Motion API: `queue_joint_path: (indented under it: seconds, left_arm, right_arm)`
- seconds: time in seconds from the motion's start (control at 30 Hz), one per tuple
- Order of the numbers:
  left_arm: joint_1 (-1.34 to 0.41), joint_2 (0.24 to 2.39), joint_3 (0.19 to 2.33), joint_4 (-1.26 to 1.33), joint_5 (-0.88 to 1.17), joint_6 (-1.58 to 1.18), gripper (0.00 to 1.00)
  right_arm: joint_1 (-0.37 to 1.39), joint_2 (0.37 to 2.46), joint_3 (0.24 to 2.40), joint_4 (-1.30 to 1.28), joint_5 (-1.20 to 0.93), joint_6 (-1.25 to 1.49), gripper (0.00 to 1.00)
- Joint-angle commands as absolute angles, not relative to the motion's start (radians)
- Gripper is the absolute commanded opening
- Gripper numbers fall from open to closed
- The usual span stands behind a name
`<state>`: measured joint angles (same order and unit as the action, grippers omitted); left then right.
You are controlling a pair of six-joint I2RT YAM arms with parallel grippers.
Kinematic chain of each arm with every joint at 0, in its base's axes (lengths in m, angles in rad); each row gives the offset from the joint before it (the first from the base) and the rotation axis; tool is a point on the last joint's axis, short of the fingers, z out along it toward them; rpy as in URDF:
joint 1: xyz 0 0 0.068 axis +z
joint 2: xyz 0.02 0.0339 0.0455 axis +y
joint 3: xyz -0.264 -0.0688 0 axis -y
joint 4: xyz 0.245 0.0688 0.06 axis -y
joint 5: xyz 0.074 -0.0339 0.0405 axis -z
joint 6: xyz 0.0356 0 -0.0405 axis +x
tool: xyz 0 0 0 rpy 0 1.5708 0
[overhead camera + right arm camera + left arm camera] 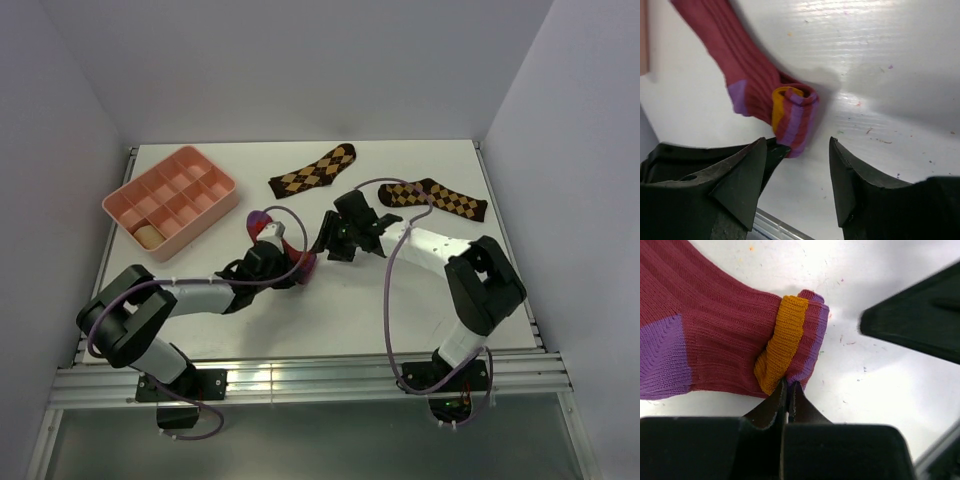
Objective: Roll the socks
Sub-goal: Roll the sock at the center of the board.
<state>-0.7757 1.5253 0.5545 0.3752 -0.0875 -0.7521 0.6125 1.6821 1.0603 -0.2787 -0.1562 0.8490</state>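
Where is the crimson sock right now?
Top view: the crimson sock lies centre-left, just right of the pink tray, its orange cuff pinched by the left gripper, the right gripper open beside it.

Sock (715, 315): ribbed knit cloth, matt; cuff (785, 335) w/ coarser rib. Table (880, 390): smooth white top, slight sheen, speckled. Right gripper (797, 141): black plastic, matt. Tray (205, 222): pink plastic, smooth. Argyle socks (313, 170): knit cloth, matt.

Top external: high above the worktop (400, 310) near edge, looking down over all of it; left wrist: close, low, facing the crimson sock (715, 330); right wrist: close, oblique; all share that sock.
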Motion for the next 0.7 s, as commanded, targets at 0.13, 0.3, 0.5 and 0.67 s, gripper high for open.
queue_joint_path:
  seconds: [0.13,0.3,0.5,0.67]
  left_arm:
    - [-0.623,1.534,0.503,0.483,0.271,-0.946,0.01]
    - [-0.546,1.586,0.493,0.54,0.373,-1.028,0.01]
    - [-0.483,1.647,0.489,0.56,0.44,-1.084,0.01]
    - [-0.445,1.675,0.502,0.522,0.459,-1.097,0.01]
  right_arm:
    - [0.609,1.627,0.951,-0.034,-0.202,0.902,0.61]
    - [0.618,1.692,0.93,0.056,-0.233,0.931,0.61]
    - [0.626,1.749,0.914,0.156,-0.262,0.962,0.61]
    - [0.632,1.808,0.933,0.184,-0.281,0.966,0.6]
